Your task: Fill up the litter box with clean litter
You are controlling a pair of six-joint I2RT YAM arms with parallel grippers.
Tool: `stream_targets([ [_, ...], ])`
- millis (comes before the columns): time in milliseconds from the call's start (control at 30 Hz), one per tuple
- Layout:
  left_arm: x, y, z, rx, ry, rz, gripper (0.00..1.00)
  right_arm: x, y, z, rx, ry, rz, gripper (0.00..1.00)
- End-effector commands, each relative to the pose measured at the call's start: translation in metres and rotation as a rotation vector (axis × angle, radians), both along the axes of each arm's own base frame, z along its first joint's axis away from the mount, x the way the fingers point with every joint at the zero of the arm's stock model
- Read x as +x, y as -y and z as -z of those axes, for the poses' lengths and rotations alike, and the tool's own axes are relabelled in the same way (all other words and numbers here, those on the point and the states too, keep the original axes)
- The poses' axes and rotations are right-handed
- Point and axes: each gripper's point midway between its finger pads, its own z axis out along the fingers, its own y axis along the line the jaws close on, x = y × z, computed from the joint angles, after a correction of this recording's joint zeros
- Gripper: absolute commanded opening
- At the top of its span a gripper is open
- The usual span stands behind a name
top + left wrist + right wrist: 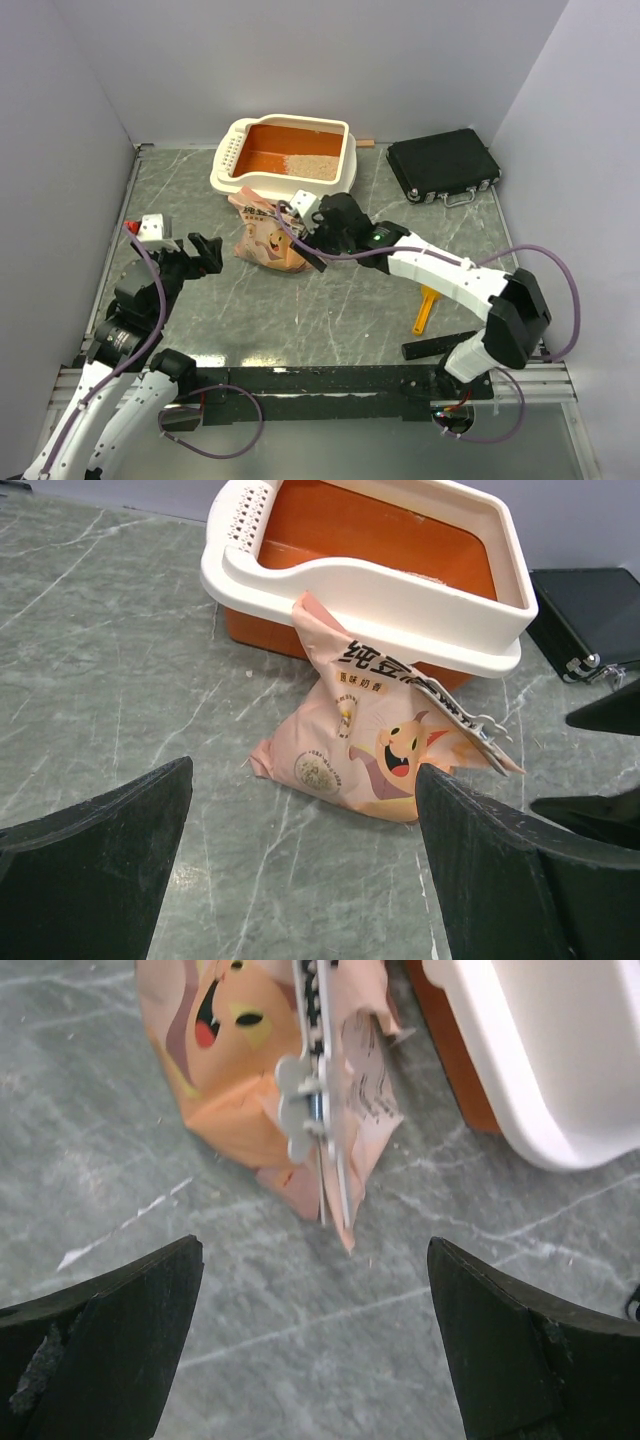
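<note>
Right gripper [315, 1252] poised at the bag [372, 748], jaws spread wide, nothing in them, nothing touched; the stiff strip [318, 1100] along the bag's edge sits just ahead of the gap. The bag slumps on the table [330, 310], leaning on the near wall of the box [400, 592], one corner against the rim. Inside the box a patch of litter [314, 166] covers the right part of the floor and the rest shows bare orange, so I'd say more pouring is due. To do it well: straddle that strip squarely, close on it rather than on loose paper, and lift with the mouth kept up until it's over the box. Left gripper [206, 250] wide too, empty, off to the bag's left
</note>
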Motion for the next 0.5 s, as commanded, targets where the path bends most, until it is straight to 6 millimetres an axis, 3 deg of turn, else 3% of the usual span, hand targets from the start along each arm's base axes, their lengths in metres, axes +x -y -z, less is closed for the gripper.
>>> stream_targets([
  [0, -0.002, -0.003, -0.016, -0.007, 0.052, -0.010, 0.97, 0.025, -0.027, -0.020, 0.048, 0.090, 0.024, 0.99],
  [267, -0.003, -0.004, -0.018, -0.009, 0.061, -0.013, 0.97, 0.046, -0.043, -0.009, 0.027, 0.132, 0.054, 0.95],
  [467, -0.003, -0.003, -0.017, -0.007, 0.059, -0.005, 0.97, 0.049, -0.052, -0.002, -0.017, 0.153, 0.045, 0.92],
])
